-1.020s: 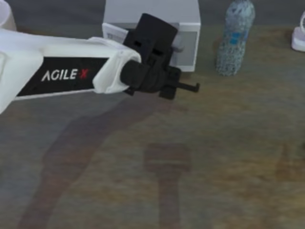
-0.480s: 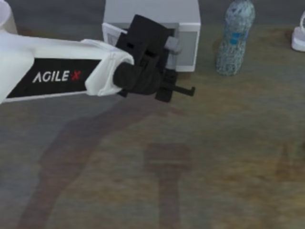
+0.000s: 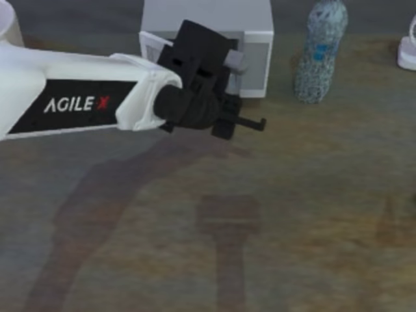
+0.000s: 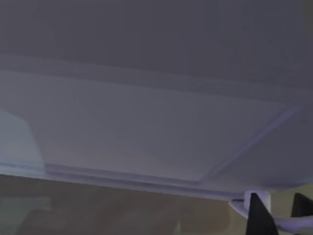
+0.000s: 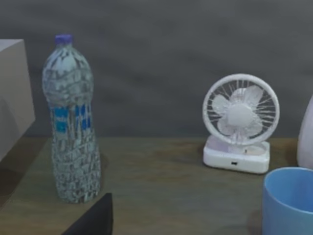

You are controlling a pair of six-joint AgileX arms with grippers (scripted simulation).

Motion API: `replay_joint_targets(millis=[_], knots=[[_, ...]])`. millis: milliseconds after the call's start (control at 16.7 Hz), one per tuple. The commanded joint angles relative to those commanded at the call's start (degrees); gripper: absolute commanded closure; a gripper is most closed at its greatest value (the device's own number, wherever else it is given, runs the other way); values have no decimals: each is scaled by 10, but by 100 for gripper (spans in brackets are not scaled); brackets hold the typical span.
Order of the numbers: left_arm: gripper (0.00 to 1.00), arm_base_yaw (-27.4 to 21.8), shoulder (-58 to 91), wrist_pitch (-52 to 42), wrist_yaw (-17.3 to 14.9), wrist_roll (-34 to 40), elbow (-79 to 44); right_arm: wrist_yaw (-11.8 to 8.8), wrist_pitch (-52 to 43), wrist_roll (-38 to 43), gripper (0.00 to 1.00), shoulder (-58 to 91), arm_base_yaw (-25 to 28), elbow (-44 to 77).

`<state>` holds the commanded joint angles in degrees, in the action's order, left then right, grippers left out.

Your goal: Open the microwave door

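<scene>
The microwave door (image 3: pixel 156 47) is standing slightly ajar on the microwave (image 3: pixel 207 39) at the table's far edge. Your left gripper (image 3: pixel 229 57) is sitting at its handle edge; finger state: cannot tell. Step in hand, judged: swinging it open; next, you're pulling further outward

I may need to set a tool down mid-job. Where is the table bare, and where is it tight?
Bare: the wide near half of the table, below the left gripper. Crowded: the far edge, with the microwave, its door ajar under the left arm, the water bottle and the fan at far right.
</scene>
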<state>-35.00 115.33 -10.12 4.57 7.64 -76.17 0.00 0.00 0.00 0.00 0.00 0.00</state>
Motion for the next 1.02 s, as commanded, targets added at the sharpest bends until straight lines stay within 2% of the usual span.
replay_joint_targets(millis=[780,1020], knots=[[100,0,0,0,0,0,0,0,0,0,0,0,0,0],[100,0,-4,2,-13,-10,11,0,0,0,0,0,0,0]])
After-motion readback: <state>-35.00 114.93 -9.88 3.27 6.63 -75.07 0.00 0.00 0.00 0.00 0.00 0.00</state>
